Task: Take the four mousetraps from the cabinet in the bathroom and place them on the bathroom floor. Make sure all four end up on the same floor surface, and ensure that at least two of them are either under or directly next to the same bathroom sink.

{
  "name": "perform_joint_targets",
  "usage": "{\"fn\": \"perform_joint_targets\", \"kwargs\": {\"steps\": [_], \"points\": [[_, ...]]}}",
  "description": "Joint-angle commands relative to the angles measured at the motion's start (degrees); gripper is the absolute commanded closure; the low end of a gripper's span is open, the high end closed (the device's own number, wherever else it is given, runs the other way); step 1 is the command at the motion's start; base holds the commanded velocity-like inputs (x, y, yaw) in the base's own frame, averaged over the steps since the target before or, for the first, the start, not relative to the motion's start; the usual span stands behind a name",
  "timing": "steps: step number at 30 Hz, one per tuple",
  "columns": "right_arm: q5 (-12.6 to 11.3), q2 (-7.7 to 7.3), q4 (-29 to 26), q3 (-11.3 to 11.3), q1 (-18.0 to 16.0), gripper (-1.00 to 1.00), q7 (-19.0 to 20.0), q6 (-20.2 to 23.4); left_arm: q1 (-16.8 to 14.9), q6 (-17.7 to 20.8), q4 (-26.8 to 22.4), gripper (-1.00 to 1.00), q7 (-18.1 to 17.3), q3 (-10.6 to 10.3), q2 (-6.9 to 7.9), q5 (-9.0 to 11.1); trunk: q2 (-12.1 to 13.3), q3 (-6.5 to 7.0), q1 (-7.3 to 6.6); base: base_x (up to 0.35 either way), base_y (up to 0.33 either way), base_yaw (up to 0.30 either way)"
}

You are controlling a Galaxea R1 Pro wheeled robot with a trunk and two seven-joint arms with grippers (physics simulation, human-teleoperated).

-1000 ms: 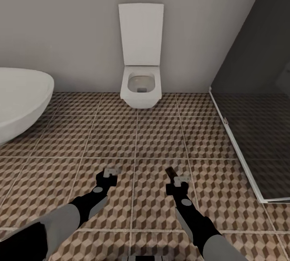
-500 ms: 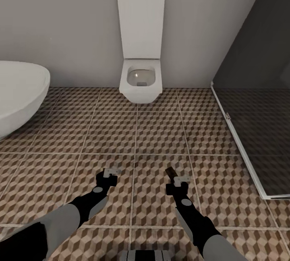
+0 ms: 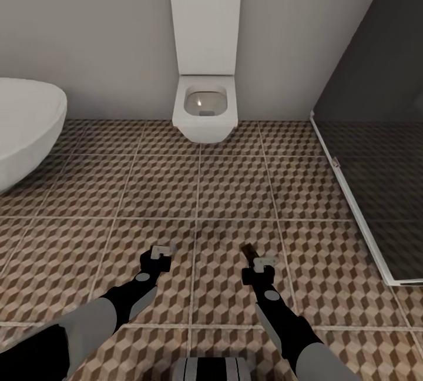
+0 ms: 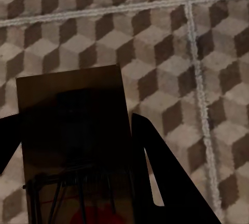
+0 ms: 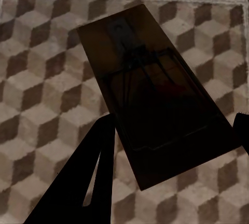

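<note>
Head view: 1 mousetrap point(image 5: 150, 110) is clamped in the right tool point(image 3: 257, 261) and another mousetrap point(image 4: 75, 141) in the left tool point(image 3: 163, 250), both over the bathroom floor point(image 3: 235, 187), so they could easily get dropped far from any sink.

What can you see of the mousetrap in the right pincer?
The mousetrap is a flat rectangular brown board, wood by the look, with dark wire on its top face and a faint red spot near the middle. It looks shadowed. The right pincer holds it at one end; the other end juts out above the cube-patterned bathroom floor, not touching it.
</note>
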Motion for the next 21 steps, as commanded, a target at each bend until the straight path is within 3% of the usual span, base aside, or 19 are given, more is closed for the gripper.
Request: {"fn": "perform_joint_targets", "kwargs": {"steps": [1, 21], "points": [[-0.70, -0.05, 0.01, 0.35, -0.04, 1.00, -0.16, -0.19, -0.04, -0.10, -0.14, 1.00, 0.52, -0.49, 0.06, 0.24, -0.43, -0.31, 0.22, 0.000, 0.000, 0.000], [-0.70, -0.03, 0.02, 0.35, -0.04, 1.00, -0.16, -0.19, -0.04, -0.10, -0.14, 1.00, 0.50, -0.49, 0.06, 0.23, -8.45, -5.74, 4.61, 0.000, 0.000, 0.000]]}}
